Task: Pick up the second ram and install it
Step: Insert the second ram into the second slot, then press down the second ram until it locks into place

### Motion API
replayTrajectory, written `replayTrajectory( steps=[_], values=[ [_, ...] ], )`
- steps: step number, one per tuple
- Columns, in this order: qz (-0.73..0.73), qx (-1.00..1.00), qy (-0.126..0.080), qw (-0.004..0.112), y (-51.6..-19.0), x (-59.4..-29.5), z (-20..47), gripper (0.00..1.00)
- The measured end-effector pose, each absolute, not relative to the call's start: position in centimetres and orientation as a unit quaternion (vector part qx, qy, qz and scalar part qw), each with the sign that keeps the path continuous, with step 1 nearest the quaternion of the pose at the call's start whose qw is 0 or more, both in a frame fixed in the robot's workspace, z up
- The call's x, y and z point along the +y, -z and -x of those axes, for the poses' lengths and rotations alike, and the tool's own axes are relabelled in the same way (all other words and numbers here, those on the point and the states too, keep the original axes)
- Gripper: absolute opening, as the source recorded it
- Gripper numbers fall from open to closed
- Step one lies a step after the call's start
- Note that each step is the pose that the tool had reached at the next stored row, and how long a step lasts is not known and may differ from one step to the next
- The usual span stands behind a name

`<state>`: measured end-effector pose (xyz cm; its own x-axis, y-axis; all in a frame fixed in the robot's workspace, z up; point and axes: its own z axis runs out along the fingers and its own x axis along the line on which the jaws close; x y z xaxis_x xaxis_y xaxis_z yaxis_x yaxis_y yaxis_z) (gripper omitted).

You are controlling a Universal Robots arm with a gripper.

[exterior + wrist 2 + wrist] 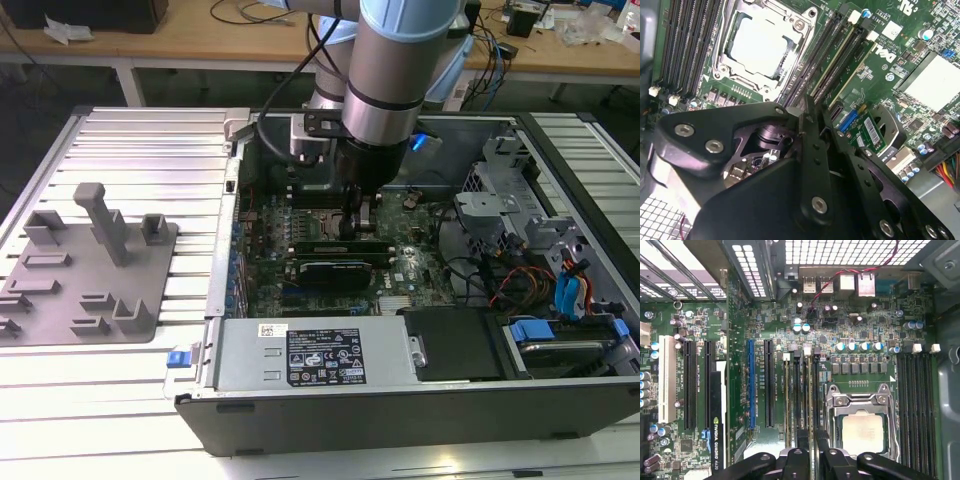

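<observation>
The hand [358,222] reaches down inside the open computer case [400,400], its fingers [807,462] closed on the memory stick [871,131]. The stick stands over the memory slots [805,390] just beside the processor socket [862,425].

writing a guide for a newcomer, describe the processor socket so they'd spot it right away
Look inside the open computer case at the green motherboard on its floor. The processor socket sits between two banks of long black memory slots. It alone is a square silver metal frame around a pale, bare plate.
</observation>
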<state>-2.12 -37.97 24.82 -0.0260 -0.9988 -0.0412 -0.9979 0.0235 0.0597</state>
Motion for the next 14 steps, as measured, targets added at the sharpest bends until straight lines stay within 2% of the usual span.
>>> replayTrajectory(
  steps=[1,2,14],
  values=[
    [-0.698,-0.715,0.036,0.006,-24.82,-37.97,2.11,0.16],
    [-0.698,-0.715,0.036,0.006,-24.82,-37.97,2.1,0.09],
    [-0.698,-0.715,0.036,0.006,-24.82,-37.97,2.02,0.08]
  ],
)
